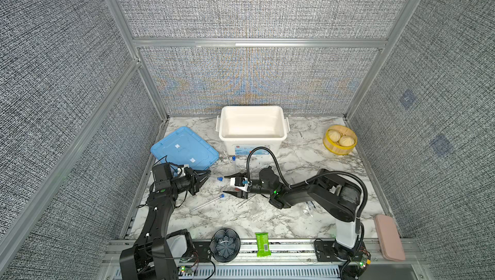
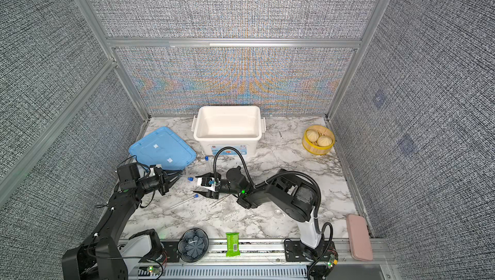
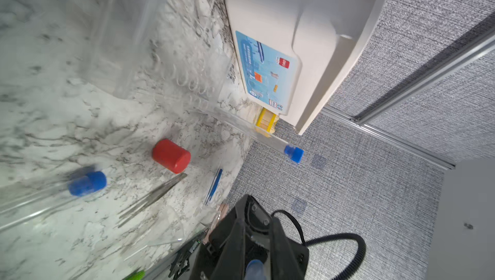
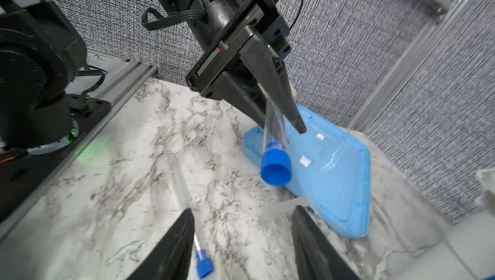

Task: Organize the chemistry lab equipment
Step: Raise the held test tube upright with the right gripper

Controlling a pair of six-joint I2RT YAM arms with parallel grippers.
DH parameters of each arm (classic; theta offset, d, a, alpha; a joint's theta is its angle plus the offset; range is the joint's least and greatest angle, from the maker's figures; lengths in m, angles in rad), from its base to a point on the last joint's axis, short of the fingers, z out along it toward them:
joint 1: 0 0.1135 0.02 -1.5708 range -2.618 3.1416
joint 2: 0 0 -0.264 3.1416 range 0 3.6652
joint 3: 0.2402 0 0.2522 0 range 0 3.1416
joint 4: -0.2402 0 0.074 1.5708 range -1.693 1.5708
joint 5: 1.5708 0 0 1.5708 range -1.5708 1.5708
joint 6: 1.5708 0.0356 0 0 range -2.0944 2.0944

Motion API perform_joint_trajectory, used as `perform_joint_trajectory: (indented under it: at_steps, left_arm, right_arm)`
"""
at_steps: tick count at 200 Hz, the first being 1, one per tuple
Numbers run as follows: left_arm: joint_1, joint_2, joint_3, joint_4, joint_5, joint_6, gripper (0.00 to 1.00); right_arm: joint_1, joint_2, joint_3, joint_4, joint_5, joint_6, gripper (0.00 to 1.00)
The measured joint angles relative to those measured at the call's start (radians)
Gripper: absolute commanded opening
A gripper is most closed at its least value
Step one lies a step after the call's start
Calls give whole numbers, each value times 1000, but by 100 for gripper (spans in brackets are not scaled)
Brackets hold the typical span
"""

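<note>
Marble tabletop (image 1: 294,163): a blue-capped tube (image 4: 273,142) is clamped in the left gripper (image 1: 206,176), the right gripper (image 1: 225,184) spread apart beside it. Next, likely, a handover to the right gripper is needed.

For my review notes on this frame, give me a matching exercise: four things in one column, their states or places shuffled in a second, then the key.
Column one:
1. left hand
2. right hand
3. white bin
4. green snack packet

Column two:
a. lies on the front rail
b. open-topped, nothing visible inside
c. jaws apart, gripping nothing
d. shut on a blue-capped tube

Pairs: 1-d, 2-c, 3-b, 4-a.
</note>
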Motion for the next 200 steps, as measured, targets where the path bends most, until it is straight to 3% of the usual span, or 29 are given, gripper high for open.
perform_joint_trajectory:
  at_steps: [44, 79, 148, 200]
  left_arm:
    - [-3, -29, -5, 7, 37, -39, 14]
    - [-6, -23, -21, 17, 50, -55, 14]
    - [-8, -4, -25, 40, 60, -68, 14]
    - [-11, 3, -33, 47, 64, -67, 14]
  right_arm:
    - [-14, 27, 76, 122, -21, -81, 52]
    - [-8, 56, 109, 142, -99, -125, 40]
    - [0, 99, 119, 153, -146, -200, 37]
    - [3, 115, 127, 157, -145, -233, 27]
